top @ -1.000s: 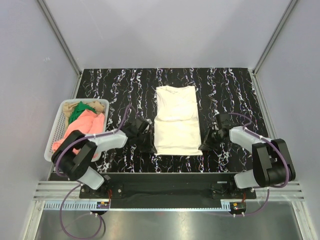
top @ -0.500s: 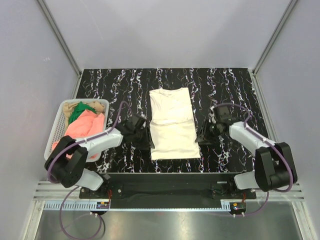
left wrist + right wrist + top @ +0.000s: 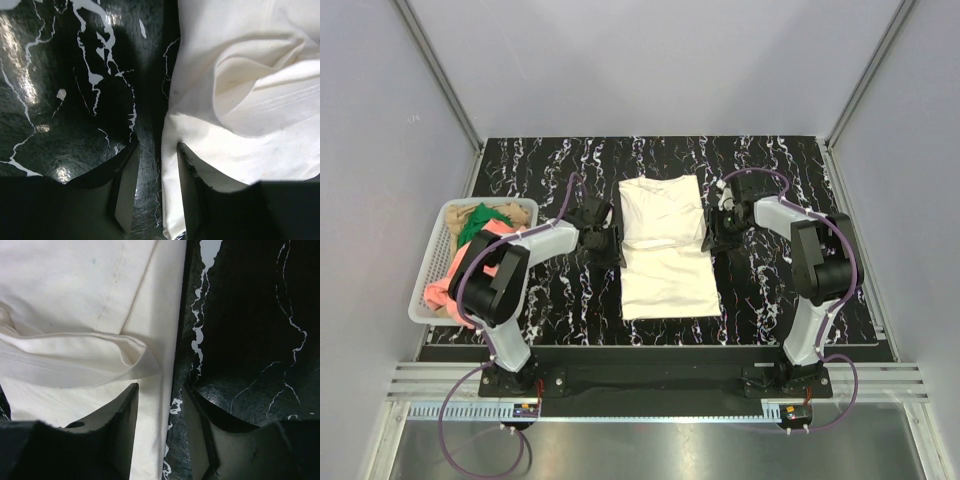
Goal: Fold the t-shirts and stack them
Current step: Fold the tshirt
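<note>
Cream-white t-shirt (image 3: 668,250) lies folded between left gripper (image 3: 158,150) and right gripper (image 3: 160,390), jaws parted.

Folded t-shirt (image 3: 667,255) at the centre of the table (image 3: 790,170), basket (image 3: 430,258) of t-shirts (image 3: 488,242) at its left edge, left fingers (image 3: 125,192) at the shirt's left side, right fingers (image 3: 197,437) at its right.

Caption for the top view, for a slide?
Left claw and right claw flank the cream shirt; more shirts wait in the basket.

Top view overhead; wrist views close above cream t-shirt (image 3: 665,270) edges
</note>
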